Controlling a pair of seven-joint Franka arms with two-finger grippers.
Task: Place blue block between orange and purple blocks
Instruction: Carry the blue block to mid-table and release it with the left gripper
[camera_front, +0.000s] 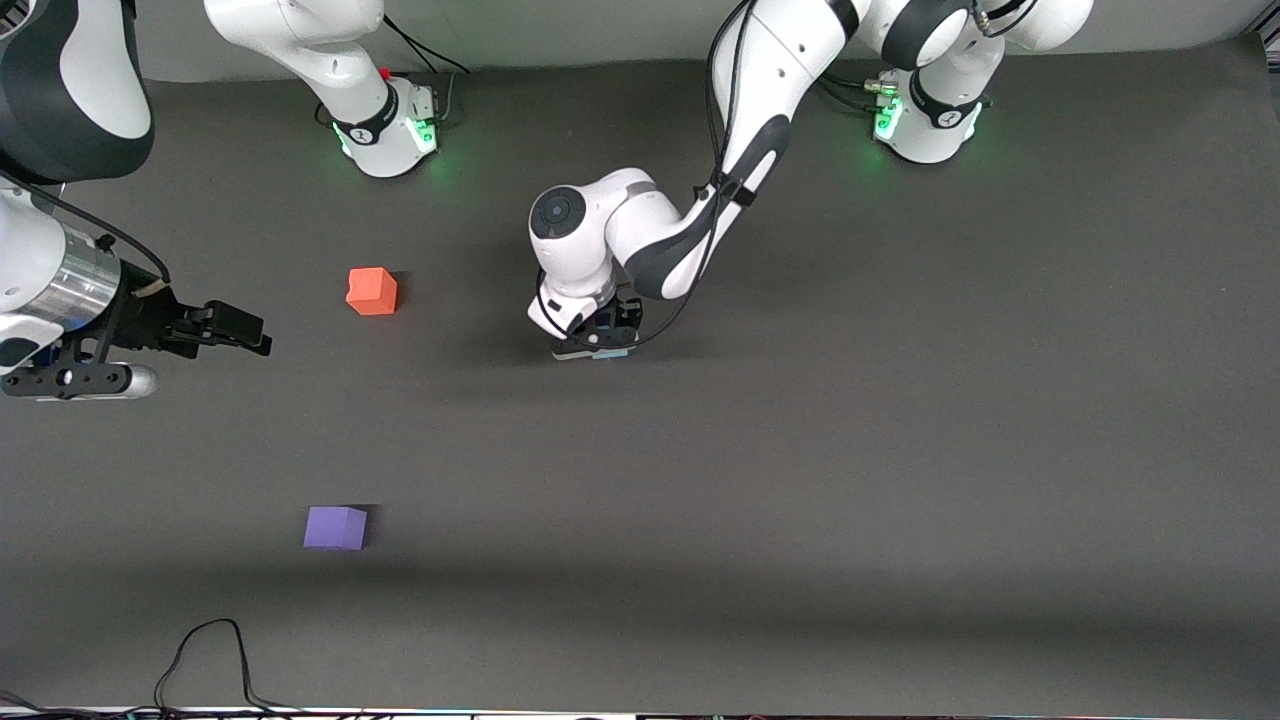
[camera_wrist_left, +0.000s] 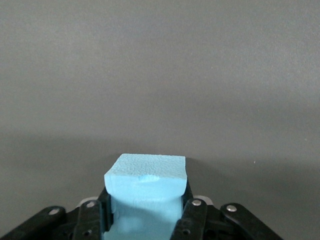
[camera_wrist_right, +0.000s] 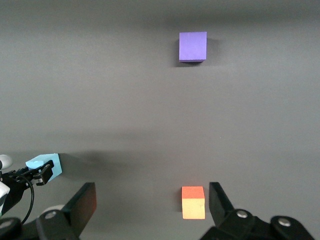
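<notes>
The blue block (camera_wrist_left: 145, 185), a matte, grainy foam cube dented on its top face, is clamped between the fingers (camera_wrist_left: 192, 215) of the left gripper (camera_front: 597, 345), low at the middle of the dark matte worktop (camera_front: 900, 450). The orange block (camera_front: 372, 291) and purple block (camera_front: 335, 527), smooth matte cubes, are seen well apart toward the right arm's end, the purple nearer the front camera. The right gripper (camera_wrist_right: 152, 205) is held spread wide over the worktop beside the orange block, grasping nothing.

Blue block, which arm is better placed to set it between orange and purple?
Left: its pincer is shut on the blue block. The right pincer waits open, empty.
</notes>
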